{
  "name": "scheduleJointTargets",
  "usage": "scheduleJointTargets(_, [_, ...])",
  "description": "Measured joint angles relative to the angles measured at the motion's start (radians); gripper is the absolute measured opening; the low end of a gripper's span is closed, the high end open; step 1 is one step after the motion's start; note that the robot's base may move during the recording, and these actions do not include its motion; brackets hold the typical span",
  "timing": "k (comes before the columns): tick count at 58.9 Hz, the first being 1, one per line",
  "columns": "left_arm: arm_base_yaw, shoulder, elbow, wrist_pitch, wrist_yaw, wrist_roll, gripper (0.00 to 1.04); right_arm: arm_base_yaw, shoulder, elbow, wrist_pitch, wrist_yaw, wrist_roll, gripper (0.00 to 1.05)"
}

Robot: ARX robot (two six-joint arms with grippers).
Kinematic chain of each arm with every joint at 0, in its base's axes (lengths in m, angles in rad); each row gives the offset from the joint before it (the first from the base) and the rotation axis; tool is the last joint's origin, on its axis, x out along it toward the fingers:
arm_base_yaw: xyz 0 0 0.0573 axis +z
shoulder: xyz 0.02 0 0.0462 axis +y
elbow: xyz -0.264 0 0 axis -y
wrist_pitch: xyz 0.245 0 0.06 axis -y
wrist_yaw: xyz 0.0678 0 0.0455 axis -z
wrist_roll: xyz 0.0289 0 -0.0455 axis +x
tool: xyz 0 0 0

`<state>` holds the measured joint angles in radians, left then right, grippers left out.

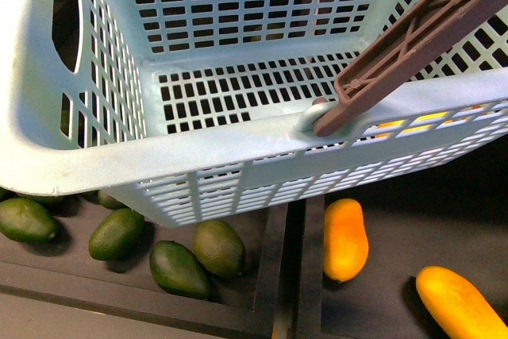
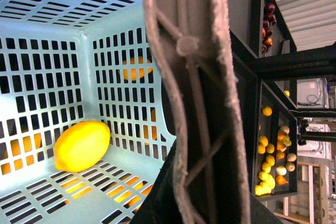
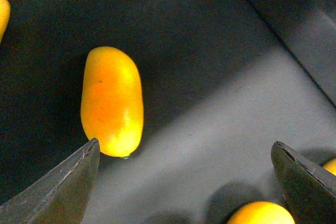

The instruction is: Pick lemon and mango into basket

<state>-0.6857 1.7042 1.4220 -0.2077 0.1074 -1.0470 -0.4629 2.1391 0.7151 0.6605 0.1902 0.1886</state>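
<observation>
The light-teal slotted basket (image 1: 238,148) hangs in the air and fills the upper front view, with one brown swing handle (image 1: 421,37) raised. My left gripper (image 2: 197,208) is shut on the basket's brown handle (image 2: 194,103); its jaws are mostly hidden behind the handle. A yellow lemon (image 2: 81,145) lies on the basket floor (image 2: 42,203). Below the basket, orange mangoes (image 1: 345,238) (image 1: 460,303) lie in a dark bin. My right gripper (image 3: 184,192) is open and empty, just above the bin floor, with a mango (image 3: 112,100) beside one fingertip (image 3: 58,192). It is out of the front view.
Several green avocados (image 1: 119,232) lie in the bin left of a dark divider (image 1: 290,275). More mangoes (image 3: 261,213) lie near my right gripper's other finger (image 3: 304,182). A dark shelf with several fruits (image 2: 273,156) stands beyond the basket.
</observation>
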Motion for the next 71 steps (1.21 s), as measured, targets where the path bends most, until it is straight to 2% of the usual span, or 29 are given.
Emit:
scheduleJointTargets(27, [0.0,0.0,0.0,0.0,0.0,0.0,0.05,0.077,0.226,0.194,-0.04,0.024,0.089,0.96])
scheduleJointTargets(71, [0.0,0.0,0.0,0.0,0.0,0.0,0.05,0.119,0.411,0.449,-0.153,0.047,0.19,0.96])
